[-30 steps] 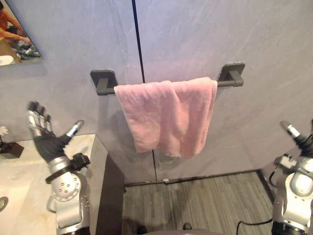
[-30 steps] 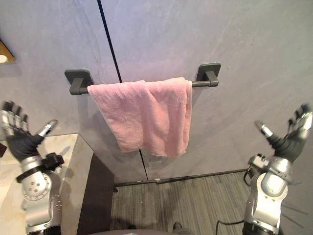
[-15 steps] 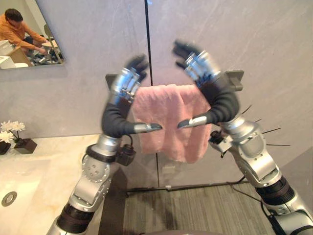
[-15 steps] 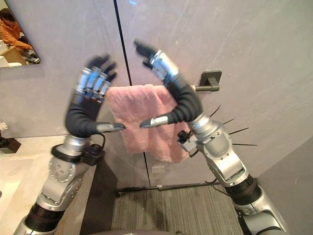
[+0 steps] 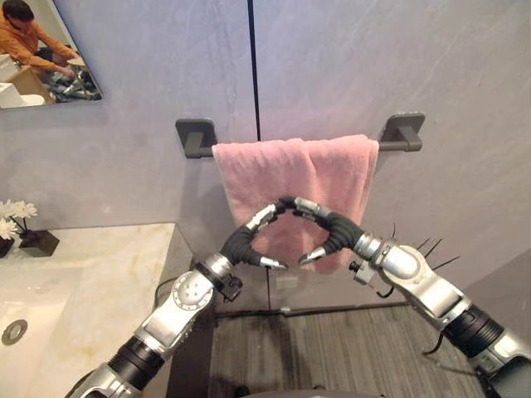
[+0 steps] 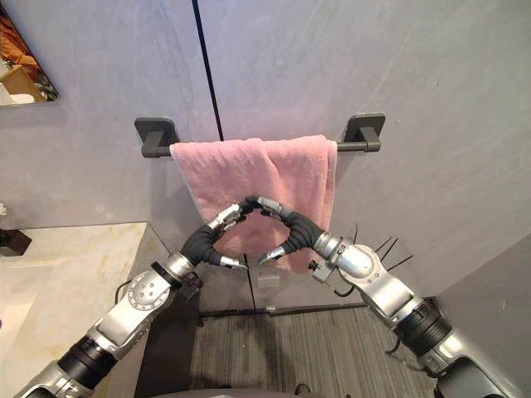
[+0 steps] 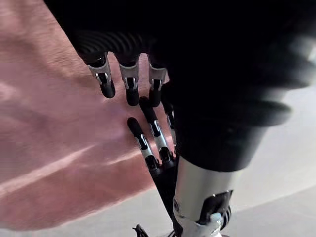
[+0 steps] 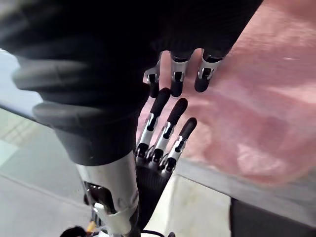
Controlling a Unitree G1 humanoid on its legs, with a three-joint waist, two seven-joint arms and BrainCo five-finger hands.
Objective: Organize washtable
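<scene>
Pale marble made up the desk (image 5: 91, 265) at the left, where white flowers (image 5: 12, 212) stood in a small dark pot (image 5: 38, 243) near the wall. Above them a mirror (image 5: 46, 58) reflected a person in an orange top. The left robot hand (image 5: 246, 235) was raised in front of the pink towel (image 5: 274, 170), its fingers loosely extended and holding nothing. The towel hung folded over a dark grey rail (image 5: 392, 147) fixed to the grey wall, to the right of the desk and above the striped floor (image 5: 332, 348). The right robot hand (image 5: 336, 230) mirrored the left, fingers likewise relaxed and empty. Their fingertips met before the towel's lower half, thumbs pointing toward each other beneath. Whether either touched the cloth could not be told.
</scene>
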